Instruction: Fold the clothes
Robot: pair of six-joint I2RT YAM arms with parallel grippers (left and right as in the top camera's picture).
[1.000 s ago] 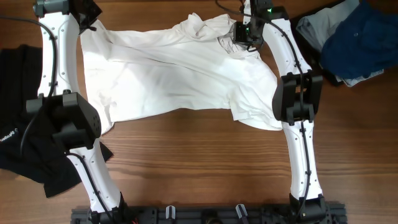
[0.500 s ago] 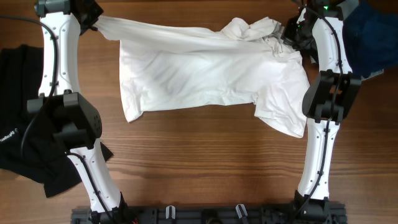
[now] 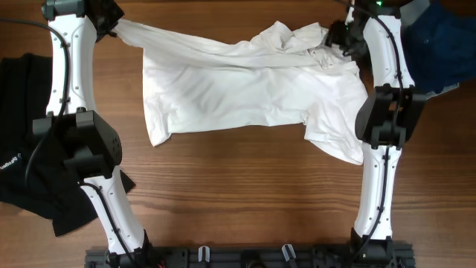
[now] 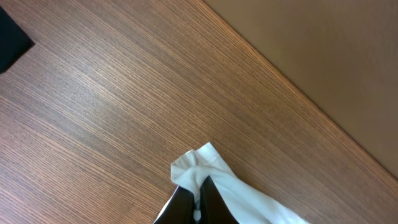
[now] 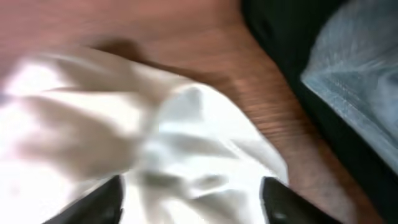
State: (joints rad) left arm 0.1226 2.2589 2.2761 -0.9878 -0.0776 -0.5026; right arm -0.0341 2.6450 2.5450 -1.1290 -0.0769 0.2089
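Note:
The white T-shirt [image 3: 245,89] lies spread across the far half of the table, its left corner pulled taut toward the top left. There my left gripper [image 3: 113,28] is shut on that corner; the left wrist view shows the jaws [image 4: 198,188] pinching a fold of white fabric [image 4: 200,165] high above the wood. My right gripper [image 3: 336,39] hovers over the bunched cloth at the shirt's top right. In the right wrist view its fingers [image 5: 106,196] stand wide apart, open, with crumpled white fabric [image 5: 186,137] lying loose between and beneath them.
A black garment [image 3: 22,149] lies at the left edge, partly under my left arm. A dark blue garment [image 3: 446,41] sits at the top right, with pale grey-blue cloth [image 5: 360,81] beside it. The table's far edge [image 4: 298,93] runs close behind the left gripper.
The right arm dragged the shirt to the right, stretching it against the left gripper's hold. Then its jaws opened and the bunched fabric dropped from them.

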